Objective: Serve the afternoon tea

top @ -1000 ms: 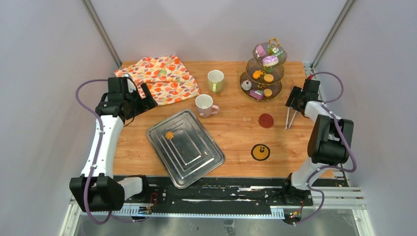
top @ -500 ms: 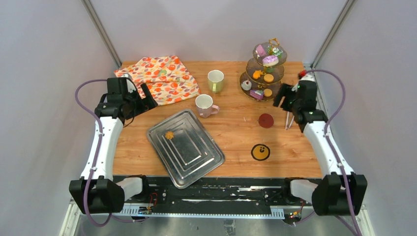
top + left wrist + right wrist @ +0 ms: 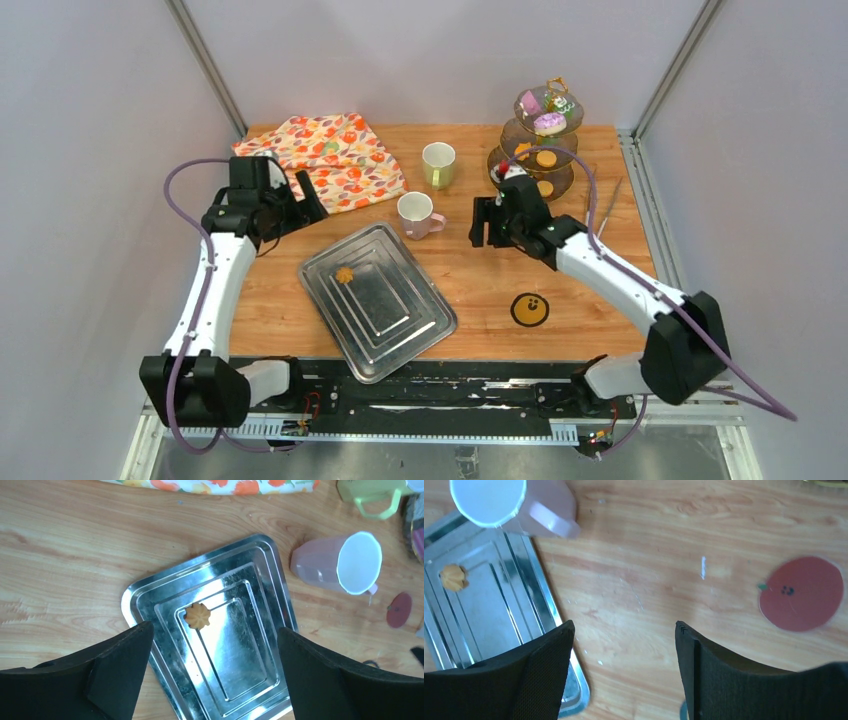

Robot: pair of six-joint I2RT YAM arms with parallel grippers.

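At far left of the table (image 3: 470, 280), orange floral cloth (image 3: 325, 155), rumpled, flat on the wood. Just beside its near edge, left gripper (image 3: 308, 202), raised above the surface, jaws spread wide, nothing between them; from its wrist camera, metal tray (image 3: 400, 310) straight below. Tray askew at centre-left, one orange cookie (image 3: 344, 274) alone on its far part. Just beside the tray's far corner, pink mug (image 3: 415, 213), upright, handle to the right. Farther back, pale-green mug (image 3: 438, 163), upright, near the cloth's right edge.

Right of the pink mug, right gripper (image 3: 486, 232), pointed down over bare wood, jaws wide apart, holding nothing. Under its wrist, to the right, red apple-shaped coaster (image 3: 801, 592), lying flat. Nearer the arm bases, round yellow coaster (image 3: 529, 309) with a black rim.

At far right, three-tier stand (image 3: 578, 115): pink-iced donut (image 3: 549, 122) and purple cake (image 3: 529, 102) on the top tier, orange cookies (image 3: 546, 158) on the middle tier, lowest tier mostly hidden behind the right arm, perhaps one more cookie there. Along the table's right edge, metal tongs (image 3: 607, 205), lying flat, well apart from both grippers.
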